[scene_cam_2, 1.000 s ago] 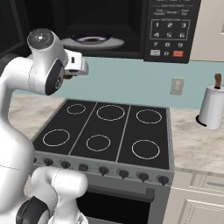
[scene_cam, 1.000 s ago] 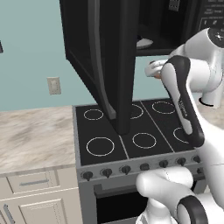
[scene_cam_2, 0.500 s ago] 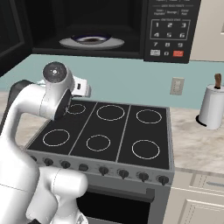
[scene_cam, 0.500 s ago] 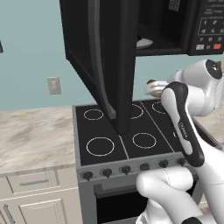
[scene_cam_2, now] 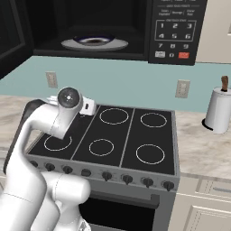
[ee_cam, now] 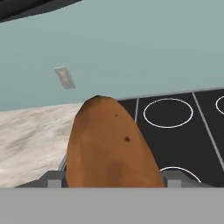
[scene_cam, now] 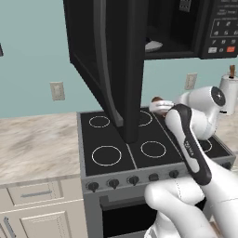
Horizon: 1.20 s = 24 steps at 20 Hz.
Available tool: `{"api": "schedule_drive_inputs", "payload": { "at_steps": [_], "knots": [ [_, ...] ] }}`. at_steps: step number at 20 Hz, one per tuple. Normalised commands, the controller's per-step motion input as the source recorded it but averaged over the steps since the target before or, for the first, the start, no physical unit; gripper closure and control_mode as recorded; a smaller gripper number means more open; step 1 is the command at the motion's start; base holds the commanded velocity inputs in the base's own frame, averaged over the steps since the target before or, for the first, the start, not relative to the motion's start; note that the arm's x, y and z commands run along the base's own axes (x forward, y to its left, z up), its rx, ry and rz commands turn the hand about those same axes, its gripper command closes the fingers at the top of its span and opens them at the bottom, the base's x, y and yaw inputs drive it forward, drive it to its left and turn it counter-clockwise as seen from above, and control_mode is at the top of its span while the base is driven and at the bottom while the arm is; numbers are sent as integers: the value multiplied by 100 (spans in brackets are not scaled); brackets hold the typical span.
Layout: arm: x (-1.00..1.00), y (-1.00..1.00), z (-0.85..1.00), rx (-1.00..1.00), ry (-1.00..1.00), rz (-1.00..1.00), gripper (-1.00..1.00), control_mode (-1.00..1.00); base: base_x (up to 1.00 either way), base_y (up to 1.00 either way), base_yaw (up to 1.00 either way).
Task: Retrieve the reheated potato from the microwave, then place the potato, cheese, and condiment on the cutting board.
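The gripper (ee_cam: pixel 109 177) clamps the potato (ee_cam: pixel 111 146) above the stovetop (scene_cam_2: pixel 113 140)'s rear left corner, below the open microwave (scene_cam_2: pixel 135 27).

Above my pincer (scene_cam: pixel 157 103) the microwave (scene_cam: pixel 186 28) hung with its open door (scene_cam: pixel 111 65) jutting out beside me, barring that side. Below me the stovetop (scene_cam_2: pixel 113 140) lay flat and bare; the wall (ee_cam: pixel 131 48) closed off the space ahead.
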Motion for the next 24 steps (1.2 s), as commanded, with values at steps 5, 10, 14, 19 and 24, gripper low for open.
{"api": "schedule_drive_inputs", "payload": {
  "at_steps": [5,10,14,19,24],
  "knots": [
    [20,9,-26,0,3,0,100,-100,0,0,0],
    [17,8,-18,0,9,0,100,-100,0,0,0],
    [24,5,-18,0,22,0,100,-100,0,0,0],
    [3,1,-3,0,2,0,100,-100,0,0,0],
    [0,0,0,0,0,0,100,-100,0,0,0]
  ]
}}
